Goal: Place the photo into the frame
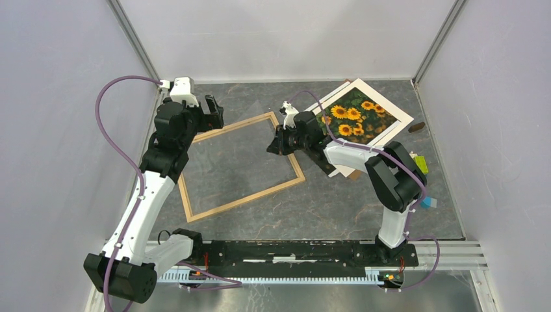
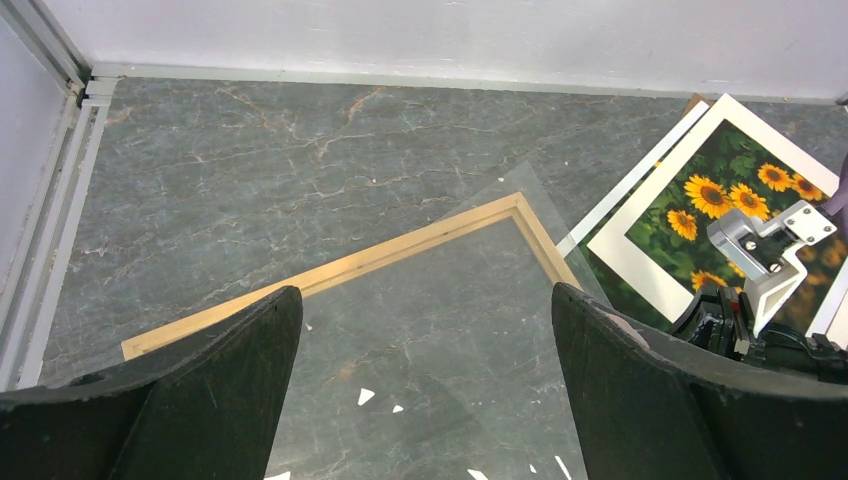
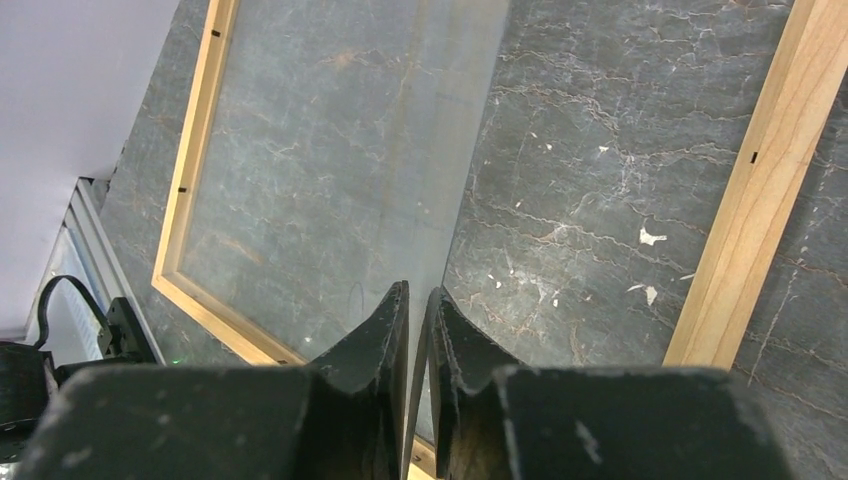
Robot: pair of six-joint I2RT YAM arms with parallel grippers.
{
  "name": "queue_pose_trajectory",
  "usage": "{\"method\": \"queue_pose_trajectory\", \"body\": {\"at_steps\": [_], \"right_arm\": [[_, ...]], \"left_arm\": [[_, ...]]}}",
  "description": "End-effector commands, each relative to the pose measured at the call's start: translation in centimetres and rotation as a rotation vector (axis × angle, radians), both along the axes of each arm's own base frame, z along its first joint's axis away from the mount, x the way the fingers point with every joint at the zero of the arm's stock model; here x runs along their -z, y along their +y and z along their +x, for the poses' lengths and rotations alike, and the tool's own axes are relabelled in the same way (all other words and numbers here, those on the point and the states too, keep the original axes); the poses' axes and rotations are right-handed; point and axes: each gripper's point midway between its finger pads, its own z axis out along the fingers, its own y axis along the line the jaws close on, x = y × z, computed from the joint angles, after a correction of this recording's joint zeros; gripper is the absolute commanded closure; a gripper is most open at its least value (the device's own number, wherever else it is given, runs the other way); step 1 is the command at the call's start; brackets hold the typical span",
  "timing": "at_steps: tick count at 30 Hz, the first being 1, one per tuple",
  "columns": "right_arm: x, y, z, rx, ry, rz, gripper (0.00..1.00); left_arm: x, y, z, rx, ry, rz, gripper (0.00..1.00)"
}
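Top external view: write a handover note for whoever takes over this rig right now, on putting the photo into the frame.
Left gripper: open, holding nothing, over the far edge of the thin light-wood rectangular frame.
Right gripper: jaws almost closed around the edge of a clear pane askew over the frame; gripping or not, cannot tell.
Sunflower photo print: far right, outside the frame.
Done: nothing seated.
Left: settle pane, put photo in.

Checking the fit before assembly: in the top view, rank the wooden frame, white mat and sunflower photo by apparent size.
Largest: frame.
Then: white mat, clearly smaller.
Smallest: photo, showing mostly inside the mat's opening, partly covered by the right arm.
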Motion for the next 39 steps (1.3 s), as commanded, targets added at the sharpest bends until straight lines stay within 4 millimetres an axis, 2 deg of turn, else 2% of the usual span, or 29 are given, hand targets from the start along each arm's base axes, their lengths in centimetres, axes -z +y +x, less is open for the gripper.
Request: {"method": "queue_pose_trajectory", "body": {"at_steps": [1,6,20,30,39], "right_arm": [[-1.1,0.8,0.8,-0.017,-0.062,0.005,0.82],[-0.9,0.8,1.2,-0.011,-0.065,-0.013,0.79],[-0.6,0.6,1.8,-0.016,-0.096,-0.064,0.59],[-0.7,-0.6,2.6,0.017,-0.137,-0.14,0.41],[-0.1,-0.9,3.6,0.025,-0.17,-0.186,0.38]], "left_arm": [[-1.8,0.2,0.1,0.008,-0.066,0.031,0.0],[-1.9,0.2,-0.1,0.008,-0.07,0.028,0.0],[-1.9,0.4,-0.1,0.003,-0.07,0.033,0.0],[-1.9,0.2,-0.2,0.009,-0.073,0.028,0.0],[-2.1,0.3,-0.3,0.008,-0.077,0.027,0.0]]}}
